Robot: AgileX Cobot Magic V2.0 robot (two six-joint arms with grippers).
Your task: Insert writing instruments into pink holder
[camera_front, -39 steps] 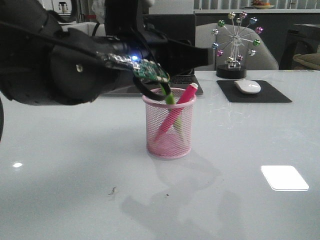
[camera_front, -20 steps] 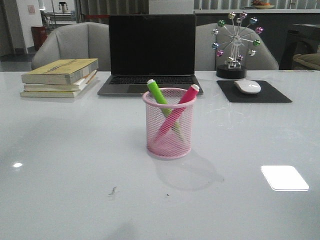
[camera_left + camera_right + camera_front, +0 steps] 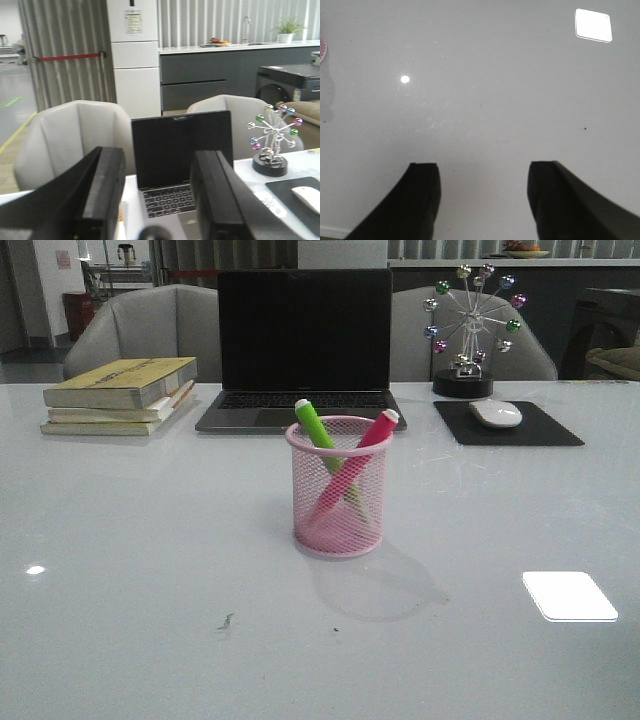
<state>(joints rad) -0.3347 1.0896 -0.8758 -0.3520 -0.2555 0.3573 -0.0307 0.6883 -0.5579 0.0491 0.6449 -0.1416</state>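
Two markers already standing in the holder (image 3: 337, 490), green marker (image 3: 316, 428) leaning one way, pink marker (image 3: 366, 440) the other, crossed inside the mesh, pale ends just above the rim. Nearest of all, bare table (image 3: 130, 640) in front of the holder. Holder upright, mid-table, nothing touching it. Neither arm in the front view. Left gripper (image 3: 156, 192) raised, fingers spread apart and empty, looking over the laptop (image 3: 303, 345) behind the holder. Right gripper (image 3: 484, 195) also spread and empty, over plain tabletop to the side of the holder, only a sliver of pink rim at the picture's edge. Beyond the holder: books (image 3: 118, 395), mouse (image 3: 495, 413) on its pad, wheel ornament (image 3: 468, 330), then chairs. Judged complete: both instruments inserted, no marker left outside as far as visible.
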